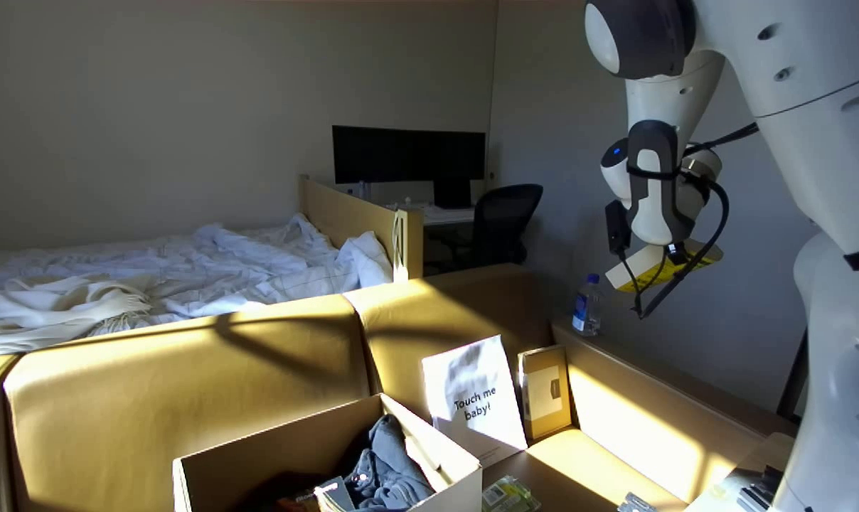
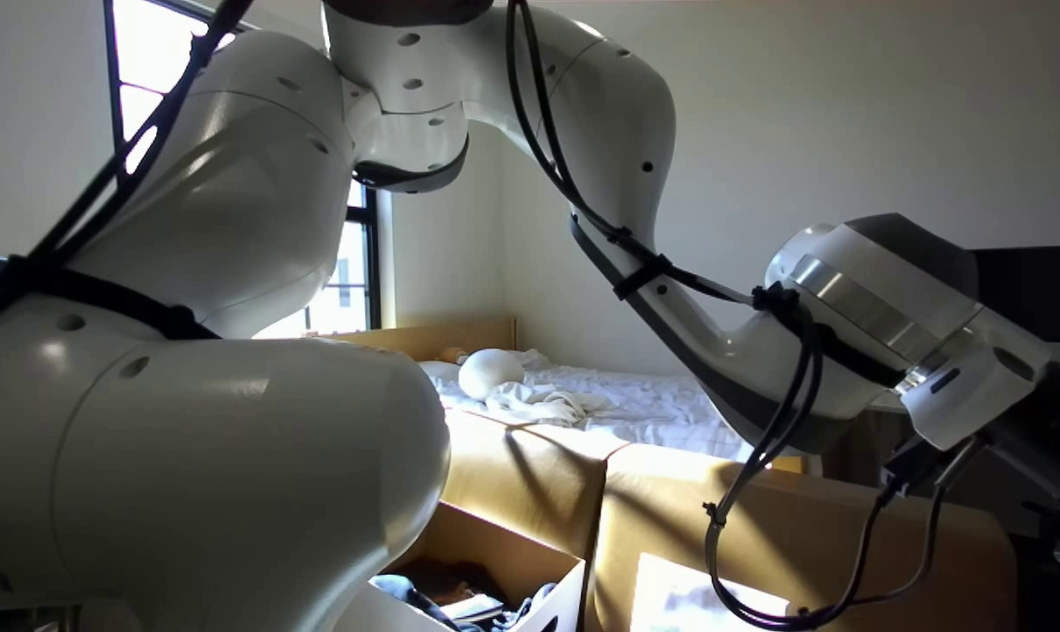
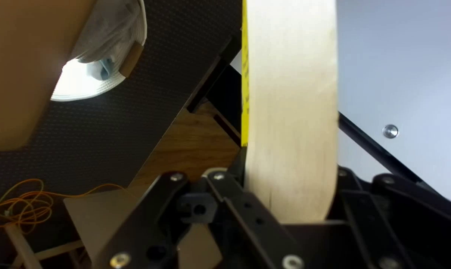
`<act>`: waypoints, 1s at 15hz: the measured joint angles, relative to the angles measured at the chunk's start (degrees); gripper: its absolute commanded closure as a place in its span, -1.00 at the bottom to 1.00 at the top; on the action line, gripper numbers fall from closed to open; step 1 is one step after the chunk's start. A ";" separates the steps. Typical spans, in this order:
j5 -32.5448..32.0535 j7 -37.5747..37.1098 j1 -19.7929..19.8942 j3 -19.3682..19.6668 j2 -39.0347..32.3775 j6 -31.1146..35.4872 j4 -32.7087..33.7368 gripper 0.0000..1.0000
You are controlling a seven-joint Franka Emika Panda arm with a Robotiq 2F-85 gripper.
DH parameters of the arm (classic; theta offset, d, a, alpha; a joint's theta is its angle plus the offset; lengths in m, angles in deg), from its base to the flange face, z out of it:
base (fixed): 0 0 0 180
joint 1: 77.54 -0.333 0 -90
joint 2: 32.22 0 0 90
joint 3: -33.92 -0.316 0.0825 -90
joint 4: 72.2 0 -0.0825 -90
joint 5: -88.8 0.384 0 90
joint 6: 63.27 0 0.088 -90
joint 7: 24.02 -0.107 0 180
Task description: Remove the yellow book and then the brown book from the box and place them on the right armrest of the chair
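The yellow book (image 3: pixel 291 93) is gripped by the tool (image 3: pixel 291 168), which clamps it from both sides in the wrist view; the pale page edge runs up the middle there, with a thin strip of yellow cover along its left. In an exterior view the book hangs tilted in the air, apart from the right armrest (image 1: pixel 675 387) of the mustard-tan chair (image 1: pixel 188 377); whether any of it is directly over that armrest I cannot tell. A bottle (image 1: pixel 587 307) with a purple cap stands upright at the armrest's far end.

Propped on the chair is a white sheet (image 1: pixel 472 377) printed "Touch me baby!", leaning back, and just beside it stands a tan framed panel (image 1: pixel 545 391). A greenish packet (image 1: pixel 509 494) lies on the chair, near the open cardboard box (image 1: pixel 287 441). Inside the box are dark cloth (image 1: pixel 387 462), a small booklet (image 1: pixel 335 492) and something orange-brown (image 1: pixel 298 503), too shaded to name.

The robot arm (image 2: pixel 214 474) fills much of an exterior view and hides part of the box there. Beyond the chair are a bed (image 1: pixel 358 224) with rumpled white bedding (image 1: pixel 244 263), a black monitor (image 1: pixel 409 153) and a dark office chair (image 1: pixel 504 220). Past the book, the wrist view shows a round white container (image 3: pixel 85 91) and a tangle of orange cord (image 3: pixel 25 207).
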 measured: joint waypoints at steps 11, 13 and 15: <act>28.08 7.19 -10.37 7.00 -16.20 25.12 -13.99 0.26; 28.11 7.19 -10.44 7.09 -16.26 25.12 -14.00 0.76; 34.25 11.78 -10.02 5.16 -15.86 24.90 -14.00 0.76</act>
